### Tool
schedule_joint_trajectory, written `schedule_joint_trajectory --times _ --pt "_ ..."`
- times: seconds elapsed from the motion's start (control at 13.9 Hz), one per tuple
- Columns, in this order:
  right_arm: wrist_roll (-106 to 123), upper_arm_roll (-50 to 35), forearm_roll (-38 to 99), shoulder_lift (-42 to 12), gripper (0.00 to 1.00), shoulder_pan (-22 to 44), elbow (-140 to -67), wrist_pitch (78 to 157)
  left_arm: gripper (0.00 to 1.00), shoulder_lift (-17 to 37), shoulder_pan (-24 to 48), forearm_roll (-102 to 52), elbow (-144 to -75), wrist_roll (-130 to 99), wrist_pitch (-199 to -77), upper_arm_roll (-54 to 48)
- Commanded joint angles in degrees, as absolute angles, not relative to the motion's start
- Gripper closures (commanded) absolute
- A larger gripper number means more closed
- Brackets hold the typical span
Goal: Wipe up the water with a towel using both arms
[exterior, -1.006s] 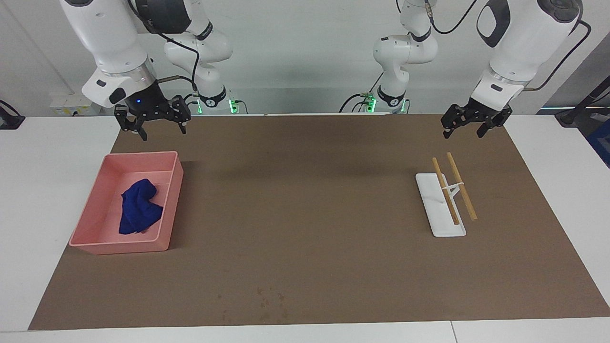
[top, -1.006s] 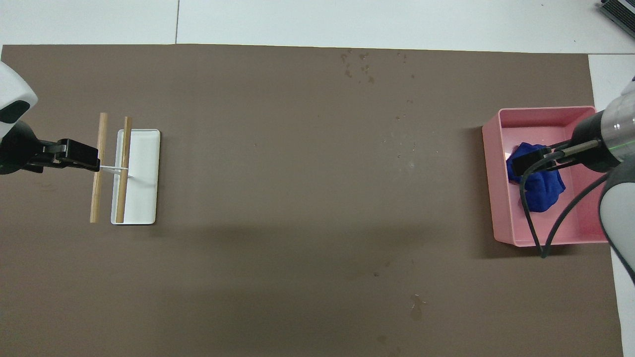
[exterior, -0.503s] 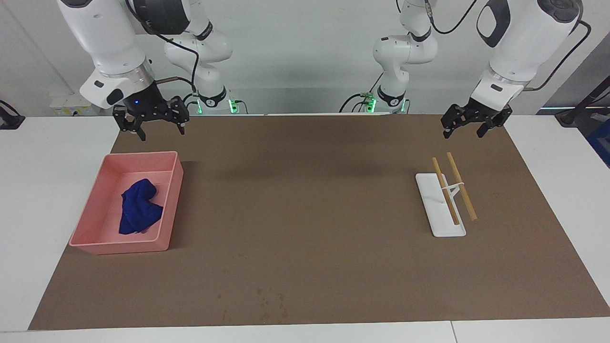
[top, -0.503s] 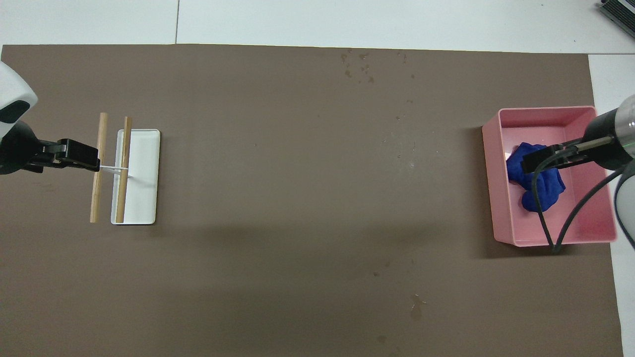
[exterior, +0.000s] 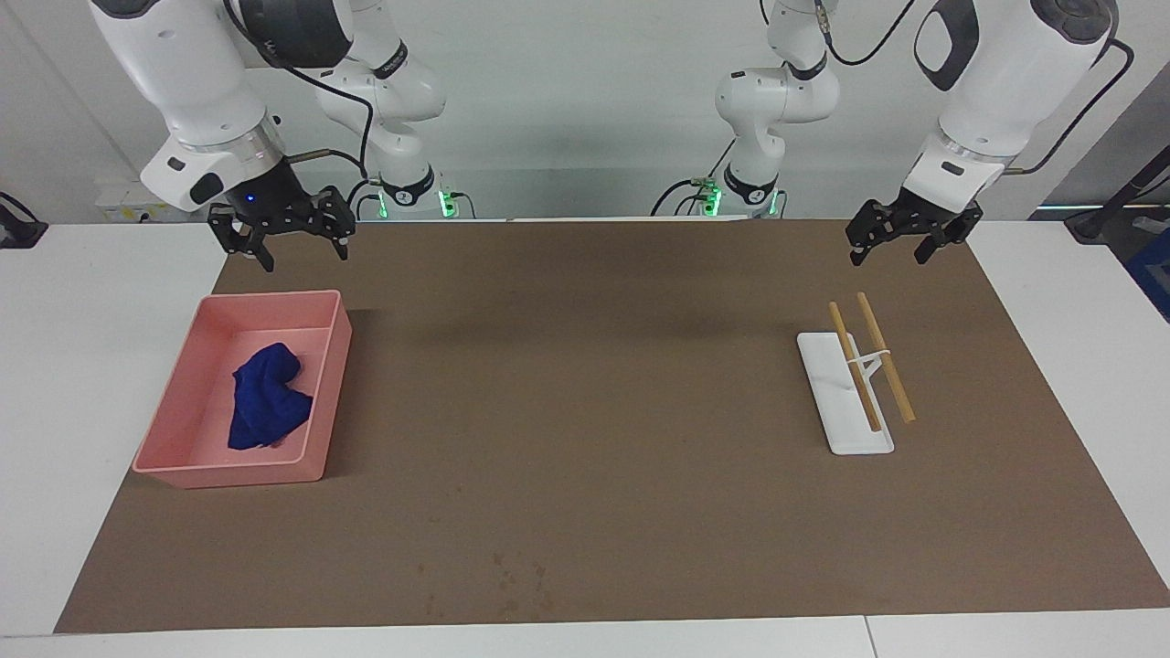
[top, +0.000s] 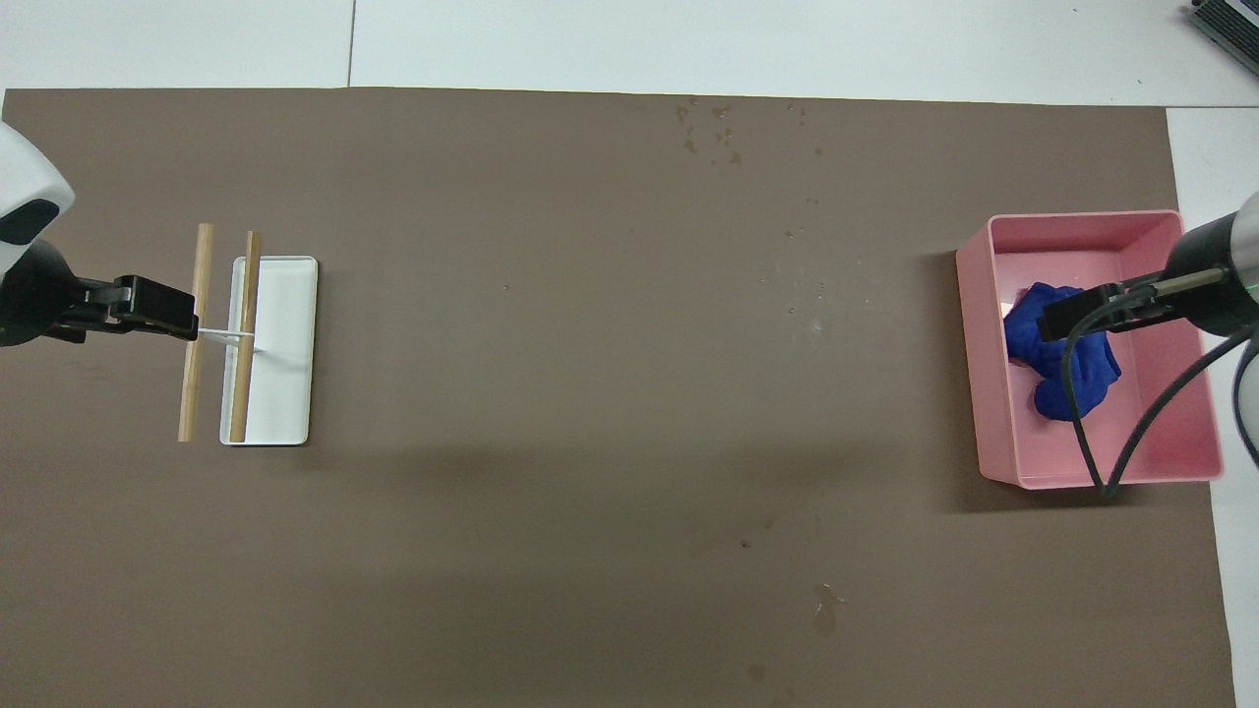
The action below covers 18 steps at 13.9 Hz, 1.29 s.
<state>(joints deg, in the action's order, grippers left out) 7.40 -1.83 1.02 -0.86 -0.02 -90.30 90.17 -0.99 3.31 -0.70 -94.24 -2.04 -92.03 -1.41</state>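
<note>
The blue towel (exterior: 267, 397) lies crumpled in a pink tray (exterior: 228, 473) at the right arm's end of the table. It also shows in the overhead view (top: 1070, 372), partly covered by my right gripper (top: 1072, 317). My right gripper (exterior: 281, 239) is open and empty, raised over the tray, well above the towel. My left gripper (exterior: 900, 239) is open and empty, raised over the mat at the left arm's end (top: 148, 305). Water drops (exterior: 516, 576) speckle the brown mat far from the robots, near the middle (top: 713, 128).
A white rack base (exterior: 845, 393) with two wooden rods (exterior: 885, 356) across it stands at the left arm's end, under and farther out than the left gripper. A small wet spot (top: 824, 610) lies on the mat nearer to the robots.
My right gripper has drifted slightly outward toward the right arm's end of the table, staying raised and open. The left arm and the towel have not moved.
</note>
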Motion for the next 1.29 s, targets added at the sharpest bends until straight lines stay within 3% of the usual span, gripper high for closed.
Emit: schedule_joint_trajectory --times 0.0,1.22 --pt "7.03 -2.81 2.37 -1.32 0.0 -0.97 -88.95 89.92 0.0 -2.2 2.9 -1.49 -95.36 -1.41 -91.67 -1.32" --pt "6.15 -1.93 0.79 -0.62 0.0 -0.7 -89.47 92.28 0.0 -2.2 2.9 -1.49 -95.27 -1.41 -91.67 -1.32"
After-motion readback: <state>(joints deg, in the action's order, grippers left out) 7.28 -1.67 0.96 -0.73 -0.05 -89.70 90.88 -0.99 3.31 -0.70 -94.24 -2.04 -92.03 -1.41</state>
